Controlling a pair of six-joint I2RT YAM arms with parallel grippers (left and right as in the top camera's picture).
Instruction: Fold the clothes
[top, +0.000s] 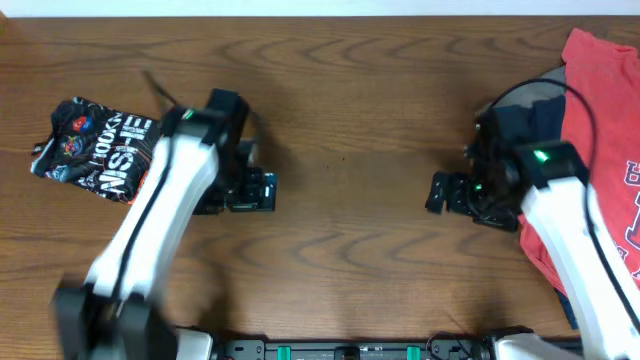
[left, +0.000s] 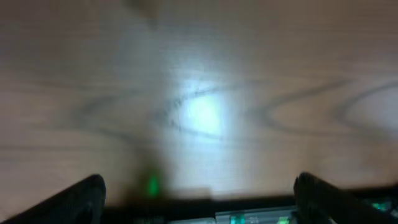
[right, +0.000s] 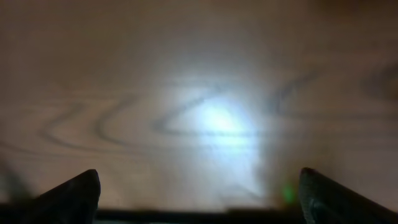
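Left gripper (top: 255, 190) and right gripper (top: 447, 192) gape wide, empty — red T-shirt (top: 610, 70) at three o'clock runs off-frame, partly under the right arm (top: 575, 240).

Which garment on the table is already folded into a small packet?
The black jersey with white lettering, at the left; the red T-shirt at the right lies spread and loose.

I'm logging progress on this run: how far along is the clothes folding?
Done: the black jersey lies in a compact folded bundle at the left of the table. In hand: nothing. The left gripper and right gripper are both open over bare wood. Left: the red T-shirt and a darker garment under it look loosely heaped at the right edge, not yet folded.
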